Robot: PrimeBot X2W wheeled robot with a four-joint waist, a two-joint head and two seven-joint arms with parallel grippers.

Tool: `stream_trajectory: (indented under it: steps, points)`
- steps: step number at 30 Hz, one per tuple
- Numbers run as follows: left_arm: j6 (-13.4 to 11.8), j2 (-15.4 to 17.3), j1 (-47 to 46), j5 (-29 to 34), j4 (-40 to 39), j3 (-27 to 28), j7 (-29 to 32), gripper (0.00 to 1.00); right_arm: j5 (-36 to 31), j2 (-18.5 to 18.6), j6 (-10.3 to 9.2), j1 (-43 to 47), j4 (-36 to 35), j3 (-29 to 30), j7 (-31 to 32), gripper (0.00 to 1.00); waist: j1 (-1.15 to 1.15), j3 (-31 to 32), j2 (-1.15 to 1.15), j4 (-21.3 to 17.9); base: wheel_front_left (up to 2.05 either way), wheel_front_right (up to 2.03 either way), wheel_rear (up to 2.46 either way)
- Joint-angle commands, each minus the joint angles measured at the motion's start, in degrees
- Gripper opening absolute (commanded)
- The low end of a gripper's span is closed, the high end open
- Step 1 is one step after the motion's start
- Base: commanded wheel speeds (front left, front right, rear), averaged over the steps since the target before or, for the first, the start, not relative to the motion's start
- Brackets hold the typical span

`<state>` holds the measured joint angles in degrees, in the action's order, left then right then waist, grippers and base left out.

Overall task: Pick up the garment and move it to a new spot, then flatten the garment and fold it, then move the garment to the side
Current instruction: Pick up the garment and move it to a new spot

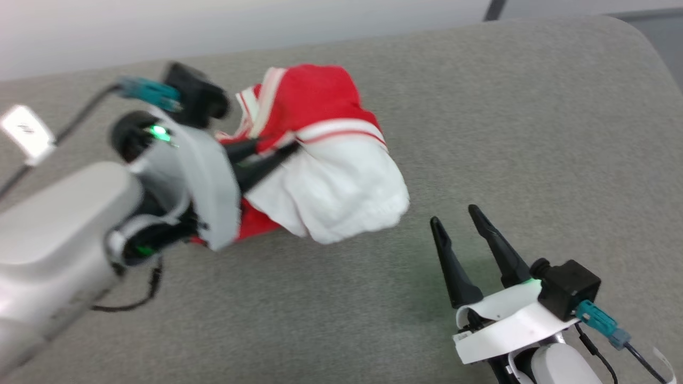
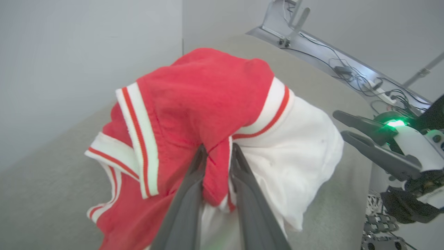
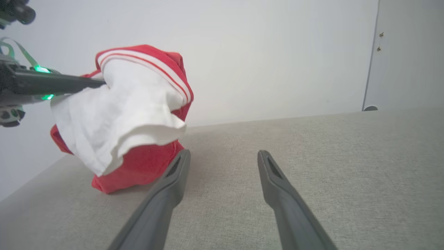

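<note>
The garment (image 1: 320,160) is a bunched red shirt with white sleeves and striped trim, in the left middle of the grey surface (image 1: 533,133). My left gripper (image 1: 277,149) is shut on a red fold of the garment (image 2: 194,100), its fingers (image 2: 187,194) pinching the cloth from the left. The garment (image 3: 131,104) hangs lifted from that grip, and its lower red part touches the surface. The numbers are hidden in the folds. My right gripper (image 1: 453,214) stands open and empty to the garment's right, close to the white sleeve. Nothing lies between the right gripper's (image 3: 223,152) fingers.
The grey fabric surface ends at a pale wall behind and at a rounded corner (image 1: 635,32) at the upper right. In the left wrist view a metal frame with loose cables (image 2: 333,59) stands beyond the far edge. A door (image 3: 409,52) shows in the right wrist view.
</note>
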<state>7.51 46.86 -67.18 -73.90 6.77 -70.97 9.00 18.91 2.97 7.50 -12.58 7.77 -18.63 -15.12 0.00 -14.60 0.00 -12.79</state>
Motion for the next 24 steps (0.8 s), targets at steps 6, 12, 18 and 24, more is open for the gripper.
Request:
stream_trajectory:
  steps: [6,12,18,24]
  points:
    - [-0.1,-4.3,0.3,2.2,3.1,-2.0,3.0,0.00,3.0,-0.1,-0.02,1.7,-2.9,1.1,0.0,1.00,0.00,-3.6,0.00,-7.4,0.00,0.00,0.00]
    - [-0.1,-5.2,1.3,2.3,8.8,-2.3,5.1,0.00,4.8,-0.1,-0.02,2.8,-5.0,1.3,0.0,1.00,0.00,-6.7,0.00,-11.9,0.00,0.00,0.00]
    - [-0.1,-4.7,2.2,3.7,13.4,-2.4,7.8,0.00,6.7,-0.1,-0.02,3.3,-6.6,1.1,0.0,1.00,0.00,-8.9,0.00,-14.1,0.00,0.00,0.00]
    - [-0.3,-4.0,4.6,7.0,17.7,-3.0,12.6,0.00,7.9,-0.1,-0.02,3.2,-7.9,0.3,0.0,1.00,0.00,-10.8,0.00,-15.4,0.00,0.00,0.00]
